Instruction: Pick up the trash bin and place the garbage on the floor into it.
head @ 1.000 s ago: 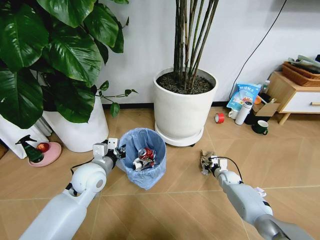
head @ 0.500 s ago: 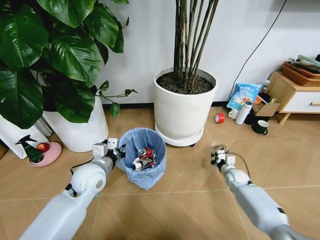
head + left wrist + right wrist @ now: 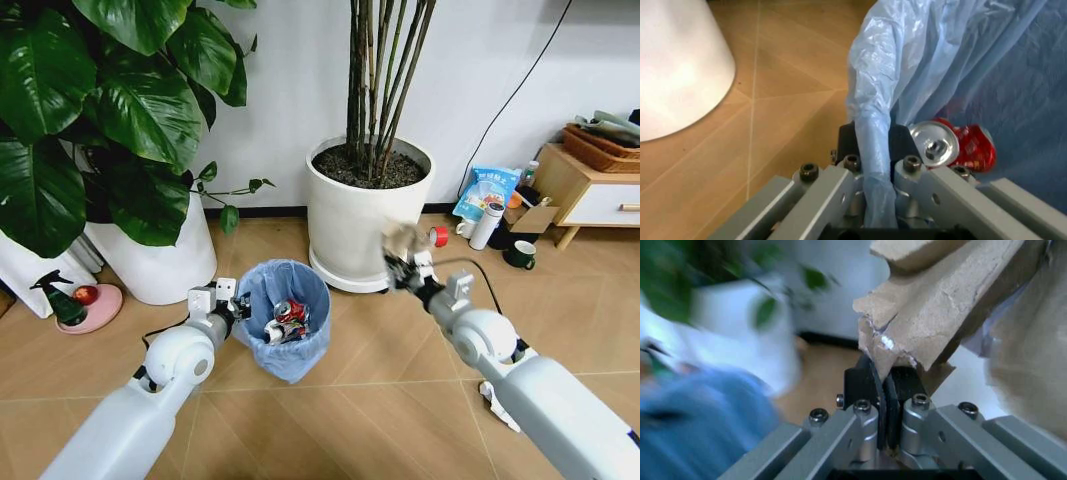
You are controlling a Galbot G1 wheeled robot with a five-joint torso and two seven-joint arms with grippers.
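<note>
The small round trash bin (image 3: 288,318), lined with a crinkly light-blue plastic bag, sits on the tan chevron-plank floor (image 3: 370,400) at near centre, between two large white plant pots: one at far left (image 3: 160,262) holding a broad-leaved plant, one at far centre (image 3: 365,222) holding thin upright stems.

Left gripper (image 3: 236,306): positioned at the left rim of the bin. In the left wrist view its fingers (image 3: 900,145) are closed onto the bag-covered rim, with the blue plastic pinched between them.

Inside the bin lies a crushed red can (image 3: 957,145) with a silver top, just beside the gripped rim; the head view shows it among other pale litter (image 3: 272,331).

Right gripper (image 3: 398,262): raised above the floor, right of the bin and in front of the far-centre pot. The right wrist view shows its fingers (image 3: 870,385) shut tight on a torn tan piece of cardboard-like garbage (image 3: 947,305), which projects beyond the fingertips.

A crumpled white scrap (image 3: 497,403) lies on the floor at near right, beside the right arm.

At far right, well apart from the bin, stand a white upright bottle (image 3: 488,224), a dark green mug (image 3: 521,255) and a red tape roll (image 3: 439,236).
</note>
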